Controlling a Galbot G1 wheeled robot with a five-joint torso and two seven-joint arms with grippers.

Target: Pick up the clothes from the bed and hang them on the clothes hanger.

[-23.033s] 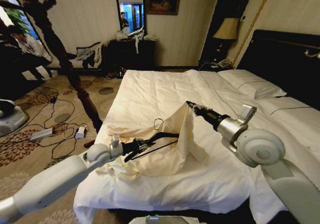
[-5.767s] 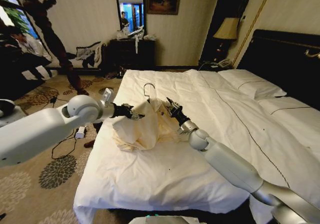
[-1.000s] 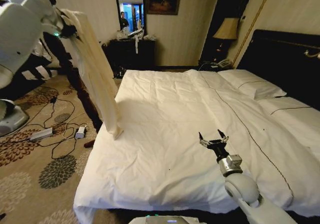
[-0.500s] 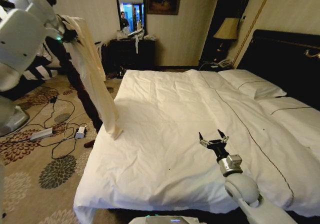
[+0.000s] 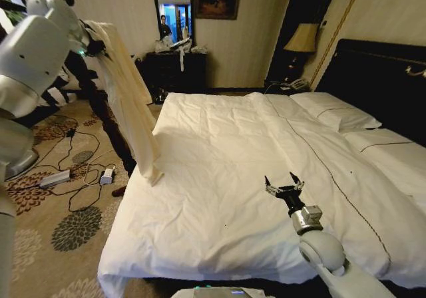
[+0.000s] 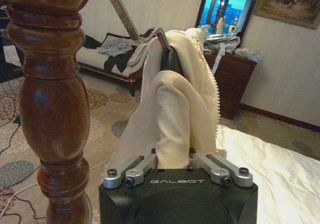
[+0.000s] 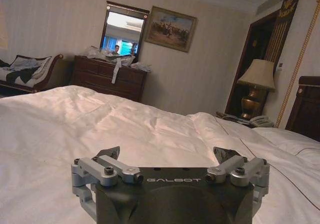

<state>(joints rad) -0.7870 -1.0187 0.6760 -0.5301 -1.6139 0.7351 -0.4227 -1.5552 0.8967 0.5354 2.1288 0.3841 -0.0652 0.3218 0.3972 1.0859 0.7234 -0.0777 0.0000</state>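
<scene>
Left end effector (image 6: 174,156) is raised high off the bed's left side, beside a turned wooden post (image 6: 52,94), and it is clamped on the cream garment (image 5: 130,105). In the left wrist view the cloth is bunched between my two fingers, and the top of the black clothes hanger (image 6: 170,60) pokes out of the fabric just above them. Its silvery wire hook (image 6: 132,21) rises up and away toward the head of the post; I cannot tell whether the hook is seated on anything there.

The garment is already on the hanger and mostly off the bed (image 5: 219,178). It hangs as one long drape from my grip, its lower hem at the bed's left edge and touching the sheet. My judgement is that the grip sits right under the hook so the hanger stays upright and the cloth's weight pulls straight down, which keeps the shoulders from sliding off.

Right end effector (image 5: 284,181) is idle, low over the white sheet near the foot half of the bed, fingers spread apart and holding nothing. Parked there it stays out of the drape's way.

Task status, judged: pickup and dressing of the hanger done; placing the hook on its support not confirmed.
</scene>
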